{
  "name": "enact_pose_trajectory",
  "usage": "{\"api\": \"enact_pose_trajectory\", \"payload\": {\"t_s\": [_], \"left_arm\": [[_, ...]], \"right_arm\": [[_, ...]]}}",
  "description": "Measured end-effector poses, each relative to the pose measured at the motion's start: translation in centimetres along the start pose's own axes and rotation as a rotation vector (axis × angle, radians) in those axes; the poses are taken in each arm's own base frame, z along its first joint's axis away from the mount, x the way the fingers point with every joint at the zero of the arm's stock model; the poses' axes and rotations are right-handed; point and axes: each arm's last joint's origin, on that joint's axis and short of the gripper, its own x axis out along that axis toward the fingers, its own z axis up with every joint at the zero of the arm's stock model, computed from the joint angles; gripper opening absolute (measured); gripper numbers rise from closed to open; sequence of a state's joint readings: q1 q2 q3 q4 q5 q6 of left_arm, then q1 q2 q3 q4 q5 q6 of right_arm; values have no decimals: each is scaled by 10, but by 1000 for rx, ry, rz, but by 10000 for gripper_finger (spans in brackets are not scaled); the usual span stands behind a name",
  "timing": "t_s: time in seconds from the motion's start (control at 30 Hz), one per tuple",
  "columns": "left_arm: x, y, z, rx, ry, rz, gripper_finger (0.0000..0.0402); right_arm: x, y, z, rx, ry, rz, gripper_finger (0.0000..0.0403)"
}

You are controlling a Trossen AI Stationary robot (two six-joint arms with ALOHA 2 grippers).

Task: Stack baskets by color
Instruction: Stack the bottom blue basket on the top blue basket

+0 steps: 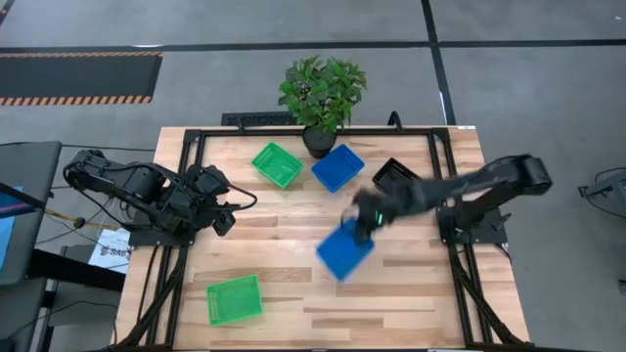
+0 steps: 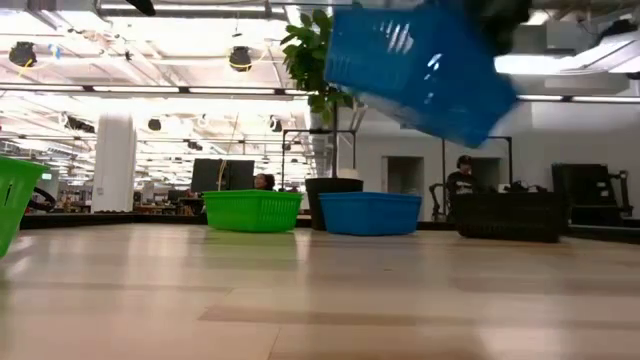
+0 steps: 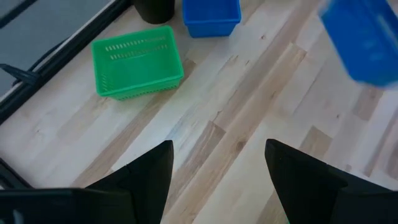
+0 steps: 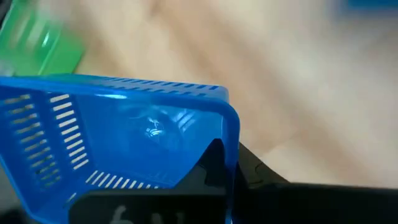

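A blue basket point(image 1: 344, 250) hangs tilted above the middle of the table, with my right gripper point(image 1: 365, 221) shut on it; the low view shows that blue basket point(image 2: 420, 62) high off the wood. Along the far edge a green basket point(image 1: 277, 163), a second blue basket point(image 1: 337, 167) and a black basket point(image 1: 394, 176) rest on their bottoms. Another green basket point(image 1: 235, 299) sits near the front left. At the table's left, my left gripper point(image 3: 217, 163) hovers open over bare wood, with nothing between its fingers. My right gripper holds the blue basket by one wall, at its rim point(image 4: 231, 134). One dark finger point(image 4: 214, 165) shows inside the basket, and the other seems to lie outside the wall. The fingers slant down from the table's right. The basket is lifted clear and tipped.
A leafy plant in a dark pot point(image 1: 323, 93) stands at the far edge between the green basket and the second blue basket. A black frame point(image 1: 186, 147) runs along the table's sides. Bare wood point(image 1: 293, 225) lies at the centre and front right.
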State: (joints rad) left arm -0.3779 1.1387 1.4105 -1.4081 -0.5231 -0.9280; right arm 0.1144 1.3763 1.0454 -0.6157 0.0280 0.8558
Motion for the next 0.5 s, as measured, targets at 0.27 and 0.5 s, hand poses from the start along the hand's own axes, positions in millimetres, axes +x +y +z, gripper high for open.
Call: {"api": "enact_pose_trajectory", "payload": {"t_s": [0.27,0.5], "left_arm": [[0,0,1,-31,-35,21,242],[1,2,3,-105,-41,32,242]], "right_arm": [[-49,-107,76,-56,-170,-114,7],[-44,-167,120,-77,-162,-154,8]]}}
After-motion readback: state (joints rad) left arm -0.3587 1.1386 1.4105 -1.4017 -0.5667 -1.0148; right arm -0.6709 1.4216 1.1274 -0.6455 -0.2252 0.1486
